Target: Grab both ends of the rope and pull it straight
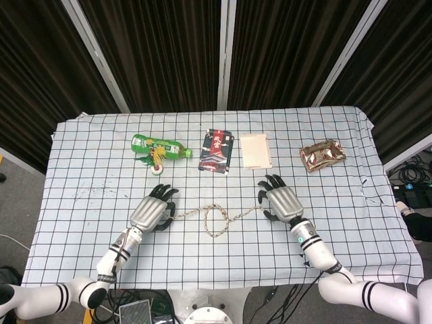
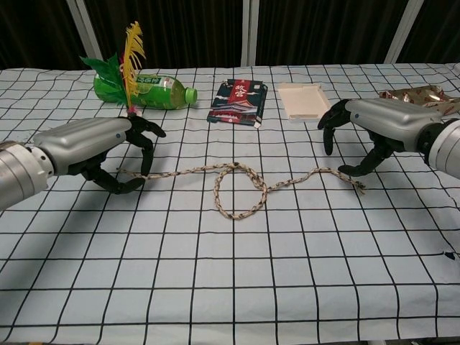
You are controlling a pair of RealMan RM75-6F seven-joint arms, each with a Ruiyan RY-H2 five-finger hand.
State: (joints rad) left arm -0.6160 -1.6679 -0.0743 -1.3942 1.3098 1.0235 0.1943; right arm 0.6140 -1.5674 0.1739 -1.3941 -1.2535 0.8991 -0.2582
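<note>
A braided rope (image 1: 227,217) lies on the checked cloth with one loop in its middle (image 2: 262,188). My left hand (image 1: 152,210) sits at the rope's left end; in the chest view its fingers (image 2: 147,154) arch over the end with the thumb under it, and I cannot tell if they pinch it. My right hand (image 1: 280,201) hovers at the frayed right end (image 2: 357,187). Its fingers are spread, and the thumb tip (image 2: 352,171) is just above the rope; the hand (image 2: 381,126) holds nothing.
Along the far side lie a green bottle (image 1: 156,145) with a feathered toy (image 2: 131,50), a dark packet (image 1: 217,150), a white tray (image 1: 256,150) and a gold wrapper (image 1: 322,154). The table's near edge (image 1: 223,283) runs below the rope.
</note>
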